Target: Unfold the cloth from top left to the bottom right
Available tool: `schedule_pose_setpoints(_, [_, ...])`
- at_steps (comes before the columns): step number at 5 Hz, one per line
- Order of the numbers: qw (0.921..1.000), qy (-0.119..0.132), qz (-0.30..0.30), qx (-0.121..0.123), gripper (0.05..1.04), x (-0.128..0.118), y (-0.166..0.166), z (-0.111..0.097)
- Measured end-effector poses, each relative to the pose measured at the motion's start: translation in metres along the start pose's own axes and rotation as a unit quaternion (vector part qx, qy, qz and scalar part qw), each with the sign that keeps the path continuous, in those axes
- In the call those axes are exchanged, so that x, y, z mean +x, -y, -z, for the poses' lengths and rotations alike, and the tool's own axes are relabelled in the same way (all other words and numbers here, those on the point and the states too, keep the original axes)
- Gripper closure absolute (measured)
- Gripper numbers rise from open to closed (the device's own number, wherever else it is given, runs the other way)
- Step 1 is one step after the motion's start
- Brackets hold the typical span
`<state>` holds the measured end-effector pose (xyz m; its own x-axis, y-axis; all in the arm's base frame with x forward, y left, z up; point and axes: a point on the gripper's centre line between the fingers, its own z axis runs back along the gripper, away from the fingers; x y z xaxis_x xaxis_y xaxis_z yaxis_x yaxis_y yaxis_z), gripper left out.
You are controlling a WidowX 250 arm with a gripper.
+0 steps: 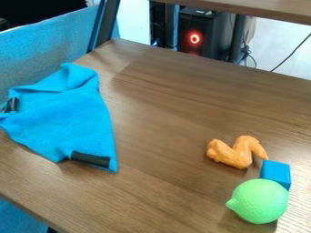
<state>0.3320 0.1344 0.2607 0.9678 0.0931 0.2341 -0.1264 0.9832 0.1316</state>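
Note:
A bright blue cloth (63,118) lies at the left of the wooden table, roughly a triangle, its top part bunched up near the table's left edge. Its pointed lower right corner rests flat on the wood. One black strip (90,159) sits along the lower edge of the cloth, and another black piece (11,105) is at its left side.
At the lower right, an orange chicken-wing toy (236,153), a blue block (276,173) and a green lemon-shaped toy (259,201) stand close together on the table (164,100). Dark posts rise beyond the table's far edge.

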Motion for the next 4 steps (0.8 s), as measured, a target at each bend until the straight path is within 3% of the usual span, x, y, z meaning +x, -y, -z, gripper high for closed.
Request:
schedule_pose_setpoints(1, [0.9997,-0.022,0.004,-0.009,0.083,-0.001,0.002,0.013])
schedule_pose_setpoints(2, [0.9964,-0.074,0.021,-0.036,0.083,-0.022,-0.017,0.027])
schedule_pose_setpoints(3, [0.9994,0.010,-0.023,0.024,0.083,-0.051,-0.021,0.020])
schedule_pose_setpoints(4, [0.9882,0.062,-0.134,0.040,0.083,-0.072,-0.033,0.019])
